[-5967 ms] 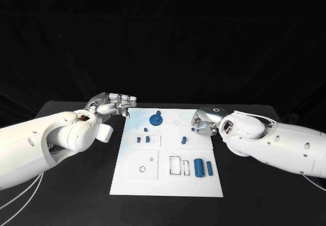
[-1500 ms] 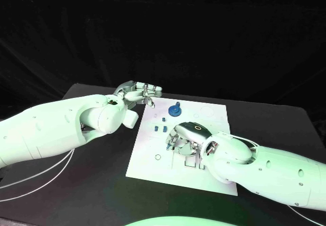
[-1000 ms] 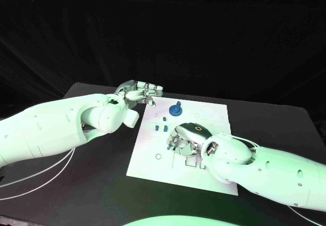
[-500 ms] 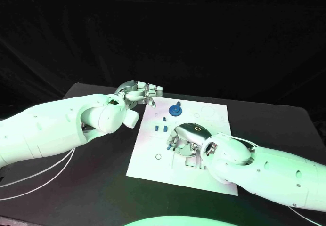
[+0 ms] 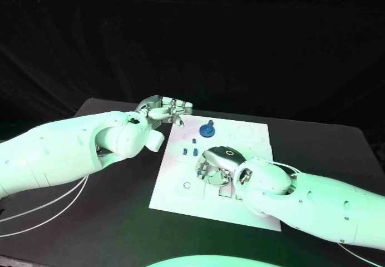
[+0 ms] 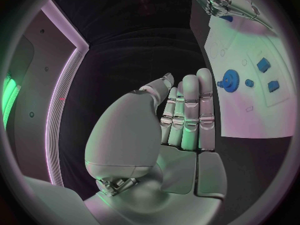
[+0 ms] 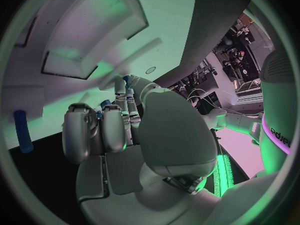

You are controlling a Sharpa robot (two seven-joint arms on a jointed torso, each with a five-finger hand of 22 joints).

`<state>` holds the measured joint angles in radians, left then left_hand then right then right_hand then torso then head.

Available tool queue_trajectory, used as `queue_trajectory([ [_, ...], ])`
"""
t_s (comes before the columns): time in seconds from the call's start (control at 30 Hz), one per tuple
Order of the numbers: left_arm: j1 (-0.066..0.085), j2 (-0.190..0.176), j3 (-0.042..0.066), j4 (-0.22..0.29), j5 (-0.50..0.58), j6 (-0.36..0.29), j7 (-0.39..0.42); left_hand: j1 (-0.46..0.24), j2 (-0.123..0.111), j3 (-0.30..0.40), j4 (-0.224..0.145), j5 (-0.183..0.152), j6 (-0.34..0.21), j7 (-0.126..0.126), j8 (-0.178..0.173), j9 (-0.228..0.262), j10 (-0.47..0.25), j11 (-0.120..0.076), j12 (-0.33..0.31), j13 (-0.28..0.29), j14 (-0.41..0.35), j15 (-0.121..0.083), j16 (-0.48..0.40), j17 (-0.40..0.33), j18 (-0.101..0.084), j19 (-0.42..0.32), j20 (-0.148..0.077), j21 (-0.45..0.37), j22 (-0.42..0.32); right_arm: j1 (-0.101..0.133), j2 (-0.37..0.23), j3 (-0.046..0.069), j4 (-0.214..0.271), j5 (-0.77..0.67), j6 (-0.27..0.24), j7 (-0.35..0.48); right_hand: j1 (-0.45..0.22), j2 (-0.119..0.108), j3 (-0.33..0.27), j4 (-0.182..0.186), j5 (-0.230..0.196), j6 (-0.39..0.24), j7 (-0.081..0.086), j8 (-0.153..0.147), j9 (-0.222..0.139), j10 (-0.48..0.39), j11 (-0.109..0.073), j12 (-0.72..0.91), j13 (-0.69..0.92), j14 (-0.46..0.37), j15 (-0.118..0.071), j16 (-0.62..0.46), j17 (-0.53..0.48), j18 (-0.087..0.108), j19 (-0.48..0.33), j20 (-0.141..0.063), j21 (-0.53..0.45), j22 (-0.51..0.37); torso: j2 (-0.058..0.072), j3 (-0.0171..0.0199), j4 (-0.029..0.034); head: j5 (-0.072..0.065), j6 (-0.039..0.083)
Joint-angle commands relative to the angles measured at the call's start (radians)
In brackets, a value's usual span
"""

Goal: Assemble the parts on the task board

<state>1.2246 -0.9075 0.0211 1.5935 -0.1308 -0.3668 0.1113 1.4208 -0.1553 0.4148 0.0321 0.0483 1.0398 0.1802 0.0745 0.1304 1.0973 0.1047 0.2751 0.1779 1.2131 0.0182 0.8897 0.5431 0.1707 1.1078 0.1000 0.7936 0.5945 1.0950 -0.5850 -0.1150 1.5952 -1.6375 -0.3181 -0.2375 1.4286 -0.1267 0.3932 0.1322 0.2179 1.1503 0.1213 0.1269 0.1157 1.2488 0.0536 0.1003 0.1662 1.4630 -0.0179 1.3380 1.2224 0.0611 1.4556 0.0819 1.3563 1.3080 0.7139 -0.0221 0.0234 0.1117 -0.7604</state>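
The white task board lies in the middle of the black table. A blue gear stands near its far edge, also seen from the left wrist. Three small blue parts sit in front of the gear. My right hand is low over the board's middle with its fingers curled down. In the right wrist view its fingertips close round a small blue peg. My left hand hovers by the board's far left corner, fingers straight and side by side, holding nothing.
A blue cylinder lies at the board's edge near my right hand. Recessed slots mark the board beyond the fingers. My right forearm covers the board's near right part. Bare black table lies to the left.
My right hand has come from the board's right side to its middle and, in the last second, crept slightly towards the near left. The left hand has stayed put.
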Motion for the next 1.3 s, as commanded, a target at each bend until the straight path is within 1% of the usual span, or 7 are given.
queue_trajectory([
  [0.03, 0.001, 0.001, 0.001, 0.003, -0.004, 0.018, 0.002, 0.002, 0.006, -0.001, -0.008, 0.003, -0.008, 0.000, -0.002, -0.001, -0.008, -0.002, 0.007, 0.001, -0.009, 0.001, -0.005, -0.001, 0.013, 0.004, 0.004, -0.006, -0.001, -0.005, 0.001, -0.004, -0.004, -0.014, 0.041, -0.012, -0.013, -0.003, -0.005, 0.002, 0.006, 0.000, 0.002, -0.003, 0.000, -0.001, 0.004, -0.005, -0.002, 0.042, -0.002, 0.002, -0.001, -0.010, 0.004, 0.004, -0.006, 0.152, -0.001, 0.0002, 0.0002, 0.000, -0.001],
  [0.23, 0.001, 0.001, 0.001, 0.003, -0.004, 0.018, 0.000, 0.002, 0.006, -0.002, -0.008, 0.003, -0.009, 0.000, -0.001, -0.002, -0.010, -0.001, 0.008, 0.002, -0.010, 0.002, -0.005, -0.002, 0.013, 0.004, 0.005, -0.007, -0.002, -0.005, -0.002, -0.004, -0.005, -0.014, 0.028, -0.016, -0.035, -0.019, -0.011, 0.003, 0.012, -0.063, 0.031, -0.042, -0.014, -0.046, 0.026, -0.032, -0.012, 0.040, 0.015, 0.000, -0.006, -0.008, -0.002, 0.014, -0.020, 0.147, 0.000, 0.0002, -0.0012, 0.001, 0.001],
  [0.37, 0.001, 0.001, 0.001, 0.002, -0.004, 0.017, 0.002, 0.002, 0.006, -0.002, -0.008, 0.003, -0.009, 0.000, -0.001, -0.002, -0.010, -0.001, 0.008, 0.002, -0.010, 0.002, -0.005, -0.002, 0.013, 0.004, 0.005, -0.007, -0.002, -0.005, -0.008, -0.004, -0.002, -0.014, 0.001, -0.010, -0.058, -0.047, -0.031, 0.005, 0.022, -0.118, 0.050, -0.066, -0.028, -0.083, 0.045, -0.034, -0.018, 0.034, 0.030, -0.010, -0.022, -0.003, -0.016, 0.027, -0.048, 0.135, 0.000, 0.0006, -0.0009, 0.000, 0.002],
  [0.7, 0.001, 0.000, 0.001, 0.001, -0.004, 0.014, 0.007, 0.001, 0.005, -0.002, -0.009, 0.003, -0.010, 0.000, -0.001, -0.002, -0.011, -0.001, 0.008, 0.002, -0.010, 0.002, -0.005, -0.002, 0.013, 0.004, 0.005, -0.008, -0.003, -0.001, -0.061, -0.001, 0.038, 0.009, -0.065, 0.015, -0.077, -0.066, -0.080, 0.000, 0.023, -0.138, 0.038, -0.058, -0.032, -0.124, 0.044, -0.022, -0.021, 0.026, 0.031, -0.027, -0.049, 0.010, -0.040, 0.035, -0.100, 0.112, -0.001, 0.0006, -0.0017, -0.004, 0.007],
  [0.93, 0.001, -0.004, 0.000, 0.001, -0.004, 0.014, 0.007, 0.002, 0.006, -0.002, -0.009, 0.003, -0.010, 0.000, -0.001, -0.002, -0.012, -0.001, 0.009, 0.002, -0.010, 0.002, -0.005, -0.003, 0.013, 0.005, 0.005, -0.008, -0.003, 0.034, -0.147, 0.005, 0.097, 0.047, -0.069, 0.020, -0.079, -0.064, -0.100, -0.002, 0.028, -0.131, 0.033, -0.053, -0.030, -0.127, 0.041, -0.011, -0.019, 0.027, 0.029, -0.027, -0.050, 0.009, -0.039, 0.034, -0.099, 0.113, 0.000, 0.0000, -0.0033, -0.012, 0.015],
  [1.13, 0.001, -0.007, 0.000, 0.002, -0.004, 0.017, 0.010, 0.002, 0.006, -0.002, -0.009, 0.003, -0.010, 0.000, -0.001, -0.002, -0.012, -0.001, 0.009, 0.002, -0.010, 0.002, -0.005, -0.003, 0.013, 0.005, 0.005, -0.008, -0.003, 0.085, -0.227, 0.011, 0.115, 0.059, -0.042, 0.009, -0.074, -0.060, -0.108, -0.005, 0.032, -0.127, 0.029, -0.052, -0.029, -0.135, 0.039, -0.008, -0.019, 0.027, 0.027, -0.026, -0.049, 0.008, -0.035, 0.032, -0.095, 0.115, -0.002, 0.0005, -0.0062, -0.033, 0.024],
  [1.3, 0.001, -0.008, -0.004, 0.001, -0.009, 0.021, 0.014, 0.002, 0.006, -0.002, -0.009, 0.003, -0.010, 0.000, -0.001, -0.002, -0.012, -0.001, 0.009, 0.002, -0.010, 0.002, -0.005, -0.003, 0.013, 0.005, 0.005, -0.008, -0.003, 0.114, -0.248, 0.013, 0.067, 0.015, 0.041, -0.001, -0.073, -0.055, -0.144, -0.006, 0.029, -0.129, 0.020, -0.054, -0.030, -0.175, 0.039, -0.007, -0.024, 0.024, 0.027, -0.035, -0.062, 0.014, -0.050, 0.031, -0.128, 0.101, -0.005, 0.0004, -0.0097, -0.040, 0.032],
])
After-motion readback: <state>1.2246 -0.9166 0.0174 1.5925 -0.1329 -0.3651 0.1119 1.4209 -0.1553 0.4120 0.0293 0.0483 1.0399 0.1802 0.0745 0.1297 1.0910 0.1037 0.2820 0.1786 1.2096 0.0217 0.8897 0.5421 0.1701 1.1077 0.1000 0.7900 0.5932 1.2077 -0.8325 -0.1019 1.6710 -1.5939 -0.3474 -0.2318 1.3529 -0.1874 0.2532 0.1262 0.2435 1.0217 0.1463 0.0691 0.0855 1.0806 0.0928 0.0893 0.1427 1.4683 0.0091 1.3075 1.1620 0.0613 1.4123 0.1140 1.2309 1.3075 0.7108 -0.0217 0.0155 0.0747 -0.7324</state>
